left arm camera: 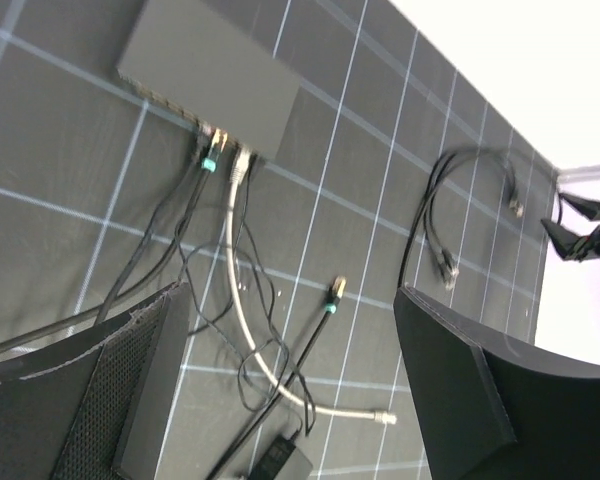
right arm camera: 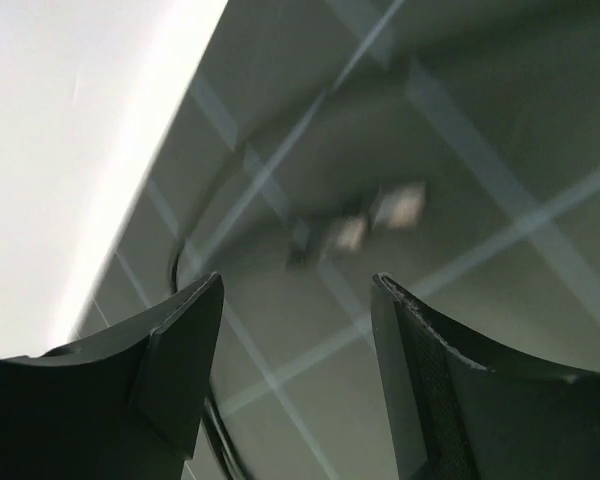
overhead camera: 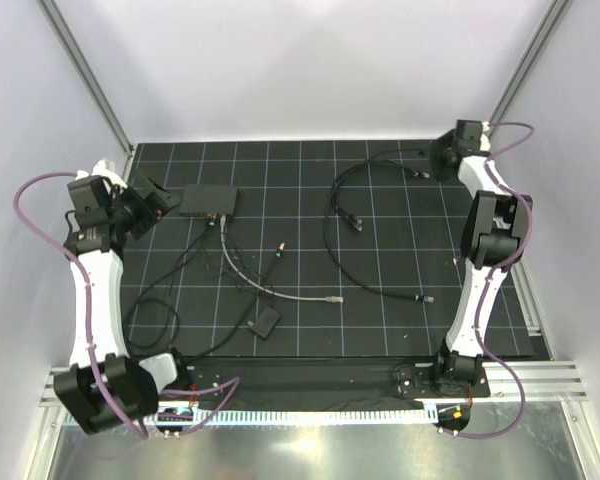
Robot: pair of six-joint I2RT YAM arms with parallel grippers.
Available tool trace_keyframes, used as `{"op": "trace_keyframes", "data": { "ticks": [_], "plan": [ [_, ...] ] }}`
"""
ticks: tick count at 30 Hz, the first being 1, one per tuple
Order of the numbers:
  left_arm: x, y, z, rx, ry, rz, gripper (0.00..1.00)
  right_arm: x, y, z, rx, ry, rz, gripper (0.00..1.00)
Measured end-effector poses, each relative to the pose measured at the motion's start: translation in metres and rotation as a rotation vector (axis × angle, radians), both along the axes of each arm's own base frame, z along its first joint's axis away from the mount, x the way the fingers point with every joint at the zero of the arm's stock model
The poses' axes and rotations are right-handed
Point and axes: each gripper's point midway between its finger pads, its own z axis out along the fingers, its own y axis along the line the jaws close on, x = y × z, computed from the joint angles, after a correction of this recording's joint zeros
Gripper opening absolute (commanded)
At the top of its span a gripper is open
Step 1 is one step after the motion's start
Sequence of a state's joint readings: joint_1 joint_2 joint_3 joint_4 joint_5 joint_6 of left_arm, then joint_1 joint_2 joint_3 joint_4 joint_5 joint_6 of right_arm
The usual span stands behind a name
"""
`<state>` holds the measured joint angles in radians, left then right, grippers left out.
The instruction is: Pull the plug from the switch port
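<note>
The switch (overhead camera: 208, 200) (left arm camera: 210, 75) lies flat at the back left of the mat, ports toward the near side. A green-booted plug (left arm camera: 208, 160) and a pale grey plug (left arm camera: 240, 165) sit in its ports, also seen from above as the plugs (overhead camera: 217, 219). My left gripper (overhead camera: 155, 200) (left arm camera: 292, 295) hovers just left of the switch, open and empty. My right gripper (overhead camera: 442, 158) (right arm camera: 298, 282) is at the far right corner, open, with nothing between its fingers. It sits low over a blurred loose plug (right arm camera: 400, 205) on a black cable (right arm camera: 185, 260).
A small black block (overhead camera: 265, 322) on a thin cable lies mid-front. A loose grey cable end (overhead camera: 335, 298) and a green-tipped cable end (overhead camera: 280, 247) lie beside it. A long black cable (overhead camera: 332, 215) loops across the right half. Tangled thin wires (overhead camera: 195, 255) run from the switch.
</note>
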<state>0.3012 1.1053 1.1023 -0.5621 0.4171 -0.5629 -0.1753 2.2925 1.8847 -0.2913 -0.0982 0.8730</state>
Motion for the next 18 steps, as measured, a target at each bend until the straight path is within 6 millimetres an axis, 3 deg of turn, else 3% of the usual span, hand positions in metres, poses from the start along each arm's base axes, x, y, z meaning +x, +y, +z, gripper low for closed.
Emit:
{"op": "trace_keyframes", "data": {
  "ticks": [2,4,6,9,11,14,18],
  "plan": [
    [0.005,-0.002,-0.013,-0.021,0.039,-0.020,0.85,-0.020,0.034,0.010,-0.049,0.014,0.055,0.69],
    [0.011,-0.003,-0.026,-0.038,0.078,-0.043,0.84,-0.034,0.081,0.030,-0.111,-0.005,0.137,0.70],
    [0.015,-0.004,-0.038,-0.054,0.109,-0.063,0.81,-0.038,0.144,0.060,-0.157,-0.094,0.267,0.70],
    [0.023,-0.006,-0.053,-0.084,0.143,-0.092,0.77,-0.045,0.267,0.107,-0.153,-0.304,0.550,0.68],
    [0.031,-0.007,-0.065,-0.102,0.161,-0.109,0.73,-0.058,0.347,0.123,-0.117,-0.422,0.744,0.61],
    [0.045,-0.006,-0.084,-0.129,0.186,-0.132,0.66,-0.079,0.438,0.121,-0.044,-0.531,0.970,0.59],
    [0.068,-0.004,-0.123,-0.173,0.233,-0.156,0.62,-0.103,0.493,0.075,0.027,-0.518,1.158,0.58]
  ]
}}
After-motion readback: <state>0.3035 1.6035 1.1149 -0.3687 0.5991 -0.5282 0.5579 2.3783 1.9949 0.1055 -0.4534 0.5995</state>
